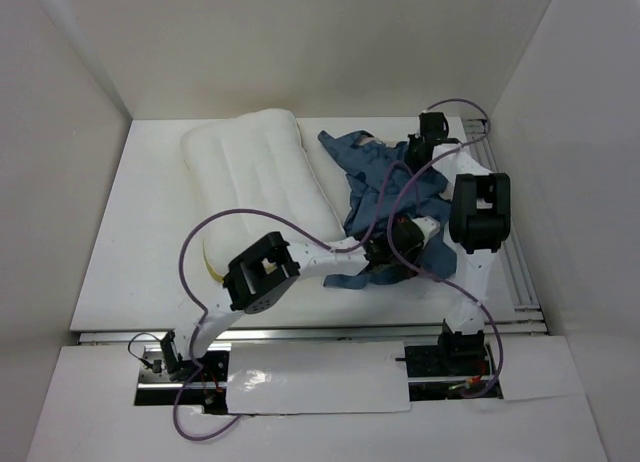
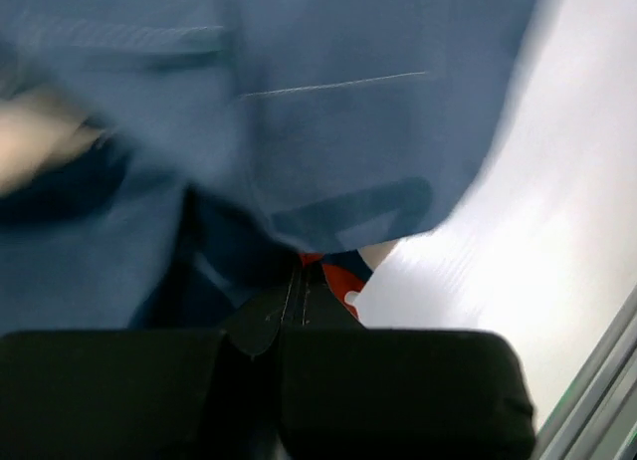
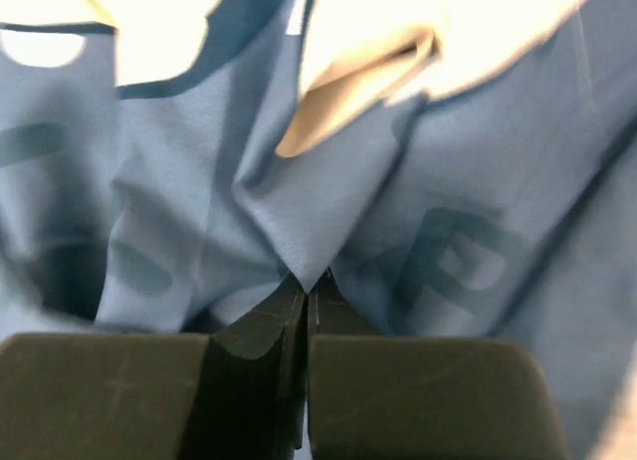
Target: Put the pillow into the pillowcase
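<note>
The white pillow [image 1: 255, 177] lies on the table [image 1: 130, 242], up toward 11 o'clock. The blue pillowcase [image 1: 385, 177] sits all bunched up right beside it, at its 3 o'clock. The left gripper [image 2: 302, 273] is squeezed tight on a bit of the pillowcase. The right gripper [image 3: 307, 281] pinches a fold too, fingers closed.

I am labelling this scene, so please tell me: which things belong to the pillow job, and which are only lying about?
Job: pillow, pillowcase, left gripper and right gripper, both shut on the pillowcase.
Only there: purple cables, metal rail at the table edge.
</note>
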Controlling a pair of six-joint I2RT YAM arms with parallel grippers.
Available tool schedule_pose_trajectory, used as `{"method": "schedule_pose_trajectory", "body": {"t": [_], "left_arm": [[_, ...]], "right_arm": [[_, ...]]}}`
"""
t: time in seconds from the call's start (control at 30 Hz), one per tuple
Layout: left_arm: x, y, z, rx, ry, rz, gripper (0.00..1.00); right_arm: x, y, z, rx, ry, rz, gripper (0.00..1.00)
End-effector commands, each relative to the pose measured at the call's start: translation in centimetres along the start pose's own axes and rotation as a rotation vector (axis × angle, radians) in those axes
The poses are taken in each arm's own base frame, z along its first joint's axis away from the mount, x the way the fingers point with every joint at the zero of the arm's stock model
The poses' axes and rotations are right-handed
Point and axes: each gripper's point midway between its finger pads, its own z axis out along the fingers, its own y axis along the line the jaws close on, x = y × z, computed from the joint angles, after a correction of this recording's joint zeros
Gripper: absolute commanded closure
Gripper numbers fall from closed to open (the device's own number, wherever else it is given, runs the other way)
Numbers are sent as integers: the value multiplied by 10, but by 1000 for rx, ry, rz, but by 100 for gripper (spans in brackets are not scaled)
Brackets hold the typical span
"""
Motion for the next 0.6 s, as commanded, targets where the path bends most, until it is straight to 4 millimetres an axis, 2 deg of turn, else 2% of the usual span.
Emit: {"method": "schedule_pose_trajectory", "body": {"t": [0.0, 0.03, 0.07, 0.13, 0.17, 0.27, 0.3, 0.33, 0.37, 0.4, 0.43, 0.47, 0.5, 0.53, 0.57], "left_arm": [[-4, 45, -55, -164, -9, -29, 100], [-45, 36, -99, -158, -120, -38, 100], [-30, 51, -115, -185, -108, -28, 100], [-56, 50, -159, -188, -224, -10, 100], [-71, 49, -204, -187, -302, 15, 100], [-97, 50, -270, -198, -440, 38, 100], [-109, 49, -308, -199, -517, 55, 100], [-121, 54, -330, -212, -568, 38, 100], [-123, 66, -345, -247, -584, 47, 100], [-133, 69, -378, -253, -648, 28, 100], [-137, 76, -393, -265, -674, 16, 100], [-145, 92, -414, -316, -718, -12, 100], [-147, 101, -428, -346, -740, -16, 100], [-158, 110, -459, -375, -812, -42, 100], [-157, 118, -471, -406, -816, -41, 100]], "right_arm": [[-86, -22, -75, 36, -259, 70, 100], [-92, -29, -88, 52, -275, 100, 100], [-109, -36, -114, 77, -330, 125, 100], [-118, -60, -141, 131, -358, 168, 100], [-136, -67, -174, 150, -432, 191, 100], [-150, -86, -227, 197, -524, 212, 100], [-159, -96, -260, 229, -590, 229, 100], [-163, -102, -278, 251, -626, 240, 100], [-173, -103, -312, 256, -698, 263, 100], [-174, -108, -328, 274, -717, 273, 100], [-182, -117, -353, 296, -765, 288, 100], [-185, -120, -370, 310, -794, 297, 100], [-188, -122, -397, 344, -844, 303, 100], [-192, -123, -417, 369, -878, 301, 100], [-192, -126, -431, 400, -893, 286, 100]]}}
